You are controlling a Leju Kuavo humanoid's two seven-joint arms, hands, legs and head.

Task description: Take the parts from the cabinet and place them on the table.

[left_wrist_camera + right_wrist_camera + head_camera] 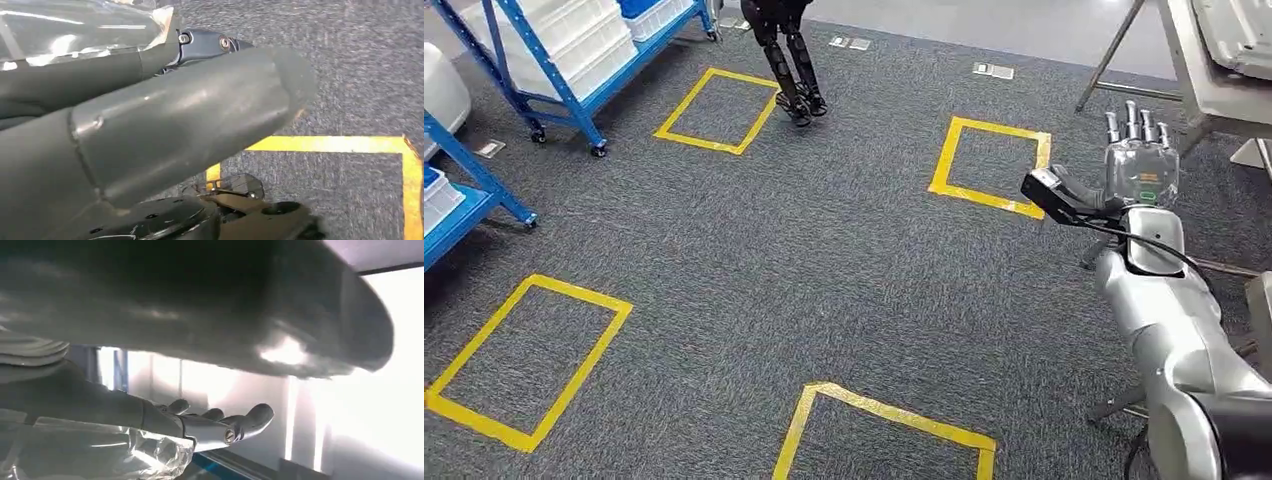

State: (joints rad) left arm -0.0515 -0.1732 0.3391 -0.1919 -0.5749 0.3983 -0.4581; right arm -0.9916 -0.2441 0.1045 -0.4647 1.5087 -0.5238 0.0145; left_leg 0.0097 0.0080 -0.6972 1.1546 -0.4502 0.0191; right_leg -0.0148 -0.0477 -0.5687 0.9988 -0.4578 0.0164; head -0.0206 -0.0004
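Here the right hand [1140, 160] is raised at the end of its silver arm, fingers straight, apart and holding nothing; just beyond it to the right stands a pale table [1214, 95]. Well away to its left is a blue shelving rack [574, 60] with white bins. The left hand [165, 120] shows as a blurred grey thumb over carpet and yellow tape [345, 144]; I cannot tell its state. No part can be made out.
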